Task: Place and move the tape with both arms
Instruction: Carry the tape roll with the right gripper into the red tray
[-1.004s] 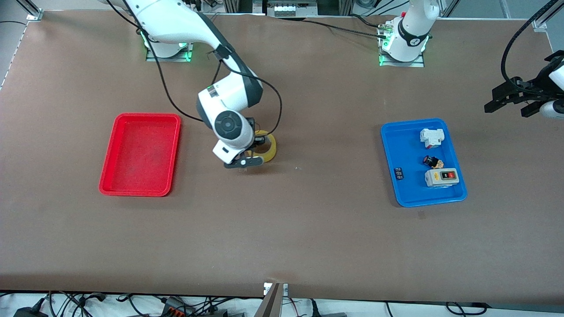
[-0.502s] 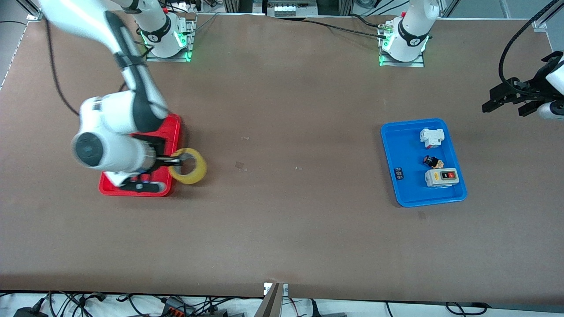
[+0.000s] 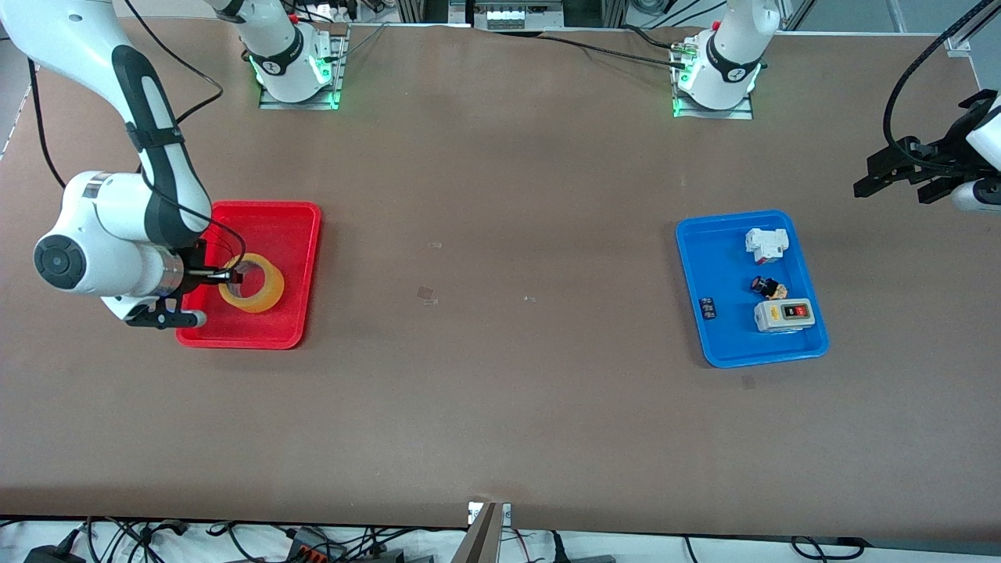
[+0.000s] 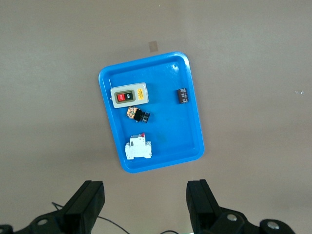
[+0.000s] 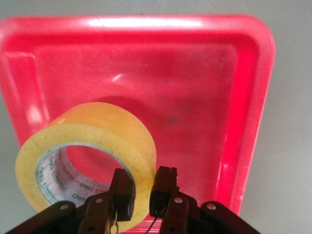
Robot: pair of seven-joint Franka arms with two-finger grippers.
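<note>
Nearly at the placing stage, by the look of it. Yellowish translucent ring-shaped roll of packing tape (image 3: 252,283) pinched through its wall between the jaws of the right gripper (image 5: 142,194), one jaw inside the wide hole and one against the outer face, roll tilted and hanging over the shallow red plastic tray (image 3: 293,234) at the right arm's end of the brown surface (image 3: 500,391). Cannot tell whether the roll's lower edge touches the tray floor. Left to do: lowering, then opening the jaws and withdrawing. Left gripper (image 4: 146,204) waiting with jaws spread wide and empty, high above the blue plastic tray (image 4: 192,141) holding the white-grey switch box (image 4: 128,95) and small parts.
</note>
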